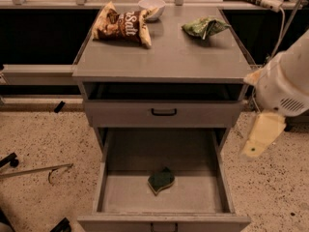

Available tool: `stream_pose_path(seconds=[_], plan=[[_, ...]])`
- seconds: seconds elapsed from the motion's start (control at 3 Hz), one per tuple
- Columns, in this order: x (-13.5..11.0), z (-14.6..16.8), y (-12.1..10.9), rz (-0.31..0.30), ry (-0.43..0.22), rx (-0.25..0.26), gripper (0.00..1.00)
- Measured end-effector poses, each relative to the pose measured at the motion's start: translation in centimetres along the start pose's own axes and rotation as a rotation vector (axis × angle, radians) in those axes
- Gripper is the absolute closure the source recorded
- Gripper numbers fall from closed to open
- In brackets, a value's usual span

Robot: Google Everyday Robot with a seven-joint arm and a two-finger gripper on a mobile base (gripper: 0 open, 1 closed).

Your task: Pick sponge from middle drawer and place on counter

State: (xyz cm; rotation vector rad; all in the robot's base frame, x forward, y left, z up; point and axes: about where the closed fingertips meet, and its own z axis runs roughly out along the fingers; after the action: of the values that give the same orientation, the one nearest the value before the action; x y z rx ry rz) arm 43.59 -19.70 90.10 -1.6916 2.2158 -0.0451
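Note:
The sponge [161,181], dark green over a tan layer, lies on the floor of the open middle drawer [112,197], near its centre front. The counter [164,57] is the grey cabinet top above it. My gripper [262,135] shows as a pale yellow piece hanging below the white arm [285,81] to the right of the cabinet. It is level with the drawer's right wall, apart from the sponge and holding nothing that I can see.
On the counter lie a brown snack bag [121,24], a white bowl [151,6] and a light-green bag [203,27]. A shut drawer front with a black loop handle [163,112] sits above the open drawer. Metal parts [34,170] lie on the speckled floor at left.

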Motion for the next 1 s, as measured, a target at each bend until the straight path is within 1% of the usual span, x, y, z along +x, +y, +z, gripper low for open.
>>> stream_pose_path(seconds=[0.33, 0.67, 1.0], plan=[[1.6, 8.9, 3.2, 0.016, -0.025, -0.059, 0.00], [1.6, 8.9, 3.2, 0.016, -0.025, -0.059, 0.00], [0.7, 12.4, 3.7, 0.002, -0.042, -0.064, 0.00]])
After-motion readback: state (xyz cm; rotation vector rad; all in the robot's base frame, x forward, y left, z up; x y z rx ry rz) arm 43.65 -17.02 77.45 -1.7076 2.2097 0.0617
